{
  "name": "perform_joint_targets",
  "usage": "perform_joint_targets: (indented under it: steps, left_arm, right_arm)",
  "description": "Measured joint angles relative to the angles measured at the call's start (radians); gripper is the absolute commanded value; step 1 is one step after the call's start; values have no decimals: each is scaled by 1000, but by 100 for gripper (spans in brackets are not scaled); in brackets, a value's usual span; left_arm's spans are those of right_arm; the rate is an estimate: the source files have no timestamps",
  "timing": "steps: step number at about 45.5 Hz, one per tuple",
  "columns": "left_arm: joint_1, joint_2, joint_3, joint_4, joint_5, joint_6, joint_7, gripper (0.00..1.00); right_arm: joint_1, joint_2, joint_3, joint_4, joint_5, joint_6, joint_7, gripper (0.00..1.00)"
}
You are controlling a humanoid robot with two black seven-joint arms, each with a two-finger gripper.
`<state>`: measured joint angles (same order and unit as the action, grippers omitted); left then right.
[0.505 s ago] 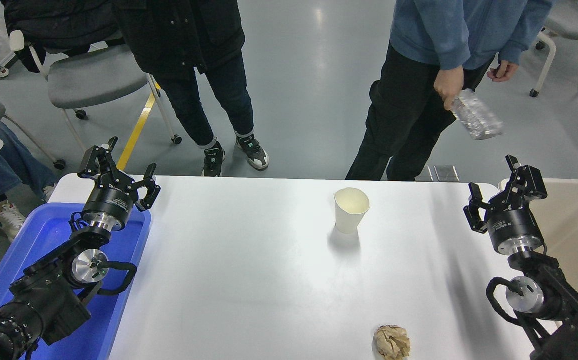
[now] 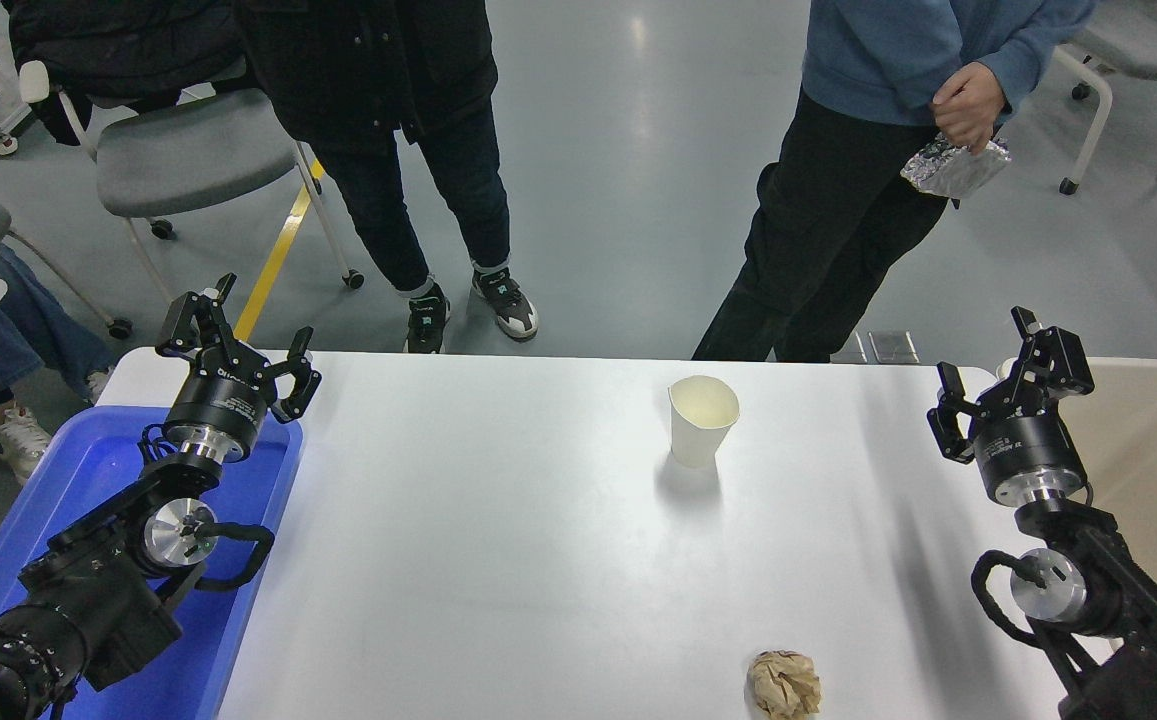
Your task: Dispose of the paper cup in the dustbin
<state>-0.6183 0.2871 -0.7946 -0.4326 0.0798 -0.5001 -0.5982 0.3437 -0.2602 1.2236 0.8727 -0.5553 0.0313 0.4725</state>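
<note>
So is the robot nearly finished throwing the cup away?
No, nothing is done yet. The cup stands upright on the table, untouched. The right tool is open and empty beside the bin. Grabbing, carrying and dropping remain.

Bare desk fills the frame's middle. The paper cup stands alone upper centre; a crumpled paper ball lies apart at the bottom edge.

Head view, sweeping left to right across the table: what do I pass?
blue tray → left gripper → paper cup → crumpled brown paper ball → right gripper → dustbin
</note>
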Motion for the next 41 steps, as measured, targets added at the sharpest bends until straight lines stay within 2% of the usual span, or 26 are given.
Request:
perform_joint_targets:
  steps: [41]
  left_arm:
    - [-1,0,0,0,0,0,0,100]
  right_arm:
    - [24,-15,-60,-9,30,16,-10,99]
